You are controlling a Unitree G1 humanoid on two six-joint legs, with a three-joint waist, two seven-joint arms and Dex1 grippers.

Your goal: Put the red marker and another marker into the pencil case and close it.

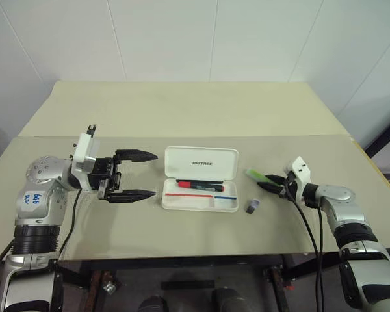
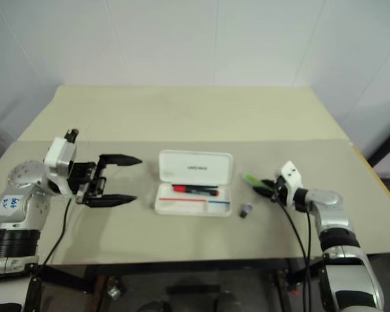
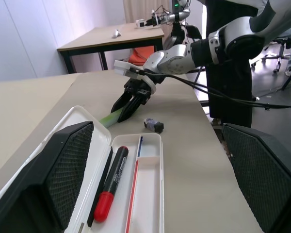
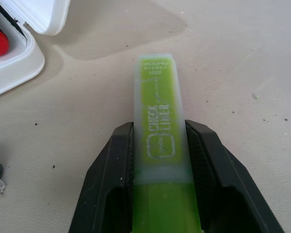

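Observation:
The white pencil case [image 1: 201, 162] lies open at the middle of the table, lid tipped back. Inside its tray rests the red marker [image 1: 200, 186], also seen in the left wrist view as red marker [image 3: 111, 187]. To the right of the case, the light-green marker [image 1: 255, 174] lies on the table with my right gripper [image 1: 268, 182] shut on its near end. The right wrist view shows both black fingers [image 4: 116, 165] pressed against the green marker [image 4: 157, 111]. My left gripper [image 1: 155, 174] hovers left of the case, wide open and holding nothing.
A small dark grey stubby object [image 1: 251, 207] sits on the table between the case's right end and my right gripper. A seam [image 1: 182, 136] runs across the tabletop behind the case. The wall stands beyond the far edge.

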